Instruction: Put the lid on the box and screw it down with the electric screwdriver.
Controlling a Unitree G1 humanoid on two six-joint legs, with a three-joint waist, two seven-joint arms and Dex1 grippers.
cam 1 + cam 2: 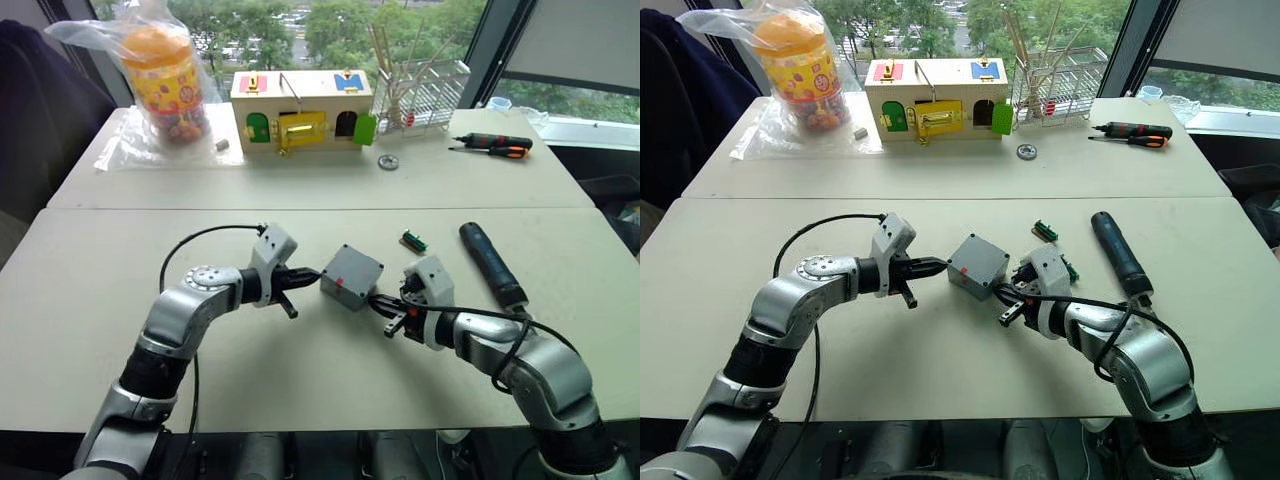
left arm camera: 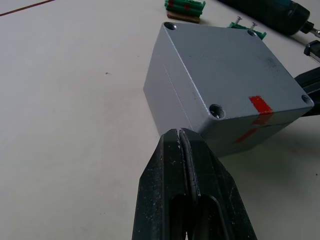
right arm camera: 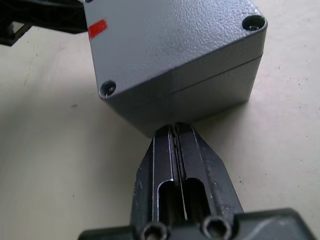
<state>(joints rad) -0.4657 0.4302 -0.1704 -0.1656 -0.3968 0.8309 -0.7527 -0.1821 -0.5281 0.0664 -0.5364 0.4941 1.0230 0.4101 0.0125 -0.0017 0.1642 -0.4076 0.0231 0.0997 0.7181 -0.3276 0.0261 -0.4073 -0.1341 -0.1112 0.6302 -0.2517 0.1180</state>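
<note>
The grey box [image 1: 350, 277] stands mid-table, turned corner-on between my two grippers. The lid [image 3: 170, 35] sits on top of it, with a seam running below it, screw holes in its corners and a red mark across one edge. My left gripper [image 1: 312, 274] is shut, its tip touching the box's left corner. Shut too, my right gripper [image 1: 378, 300] presses its tip against the opposite lower corner. The black electric screwdriver [image 1: 490, 262] lies flat to the right of the box, beyond my right wrist.
Green terminal blocks [image 1: 413, 241] lie just to the right of the box. On the far table stand a wooden box with coloured doors [image 1: 300, 110], a bagged candy jar [image 1: 165, 75], a wire rack [image 1: 420, 95], a washer [image 1: 388, 162] and hand screwdrivers [image 1: 495, 145].
</note>
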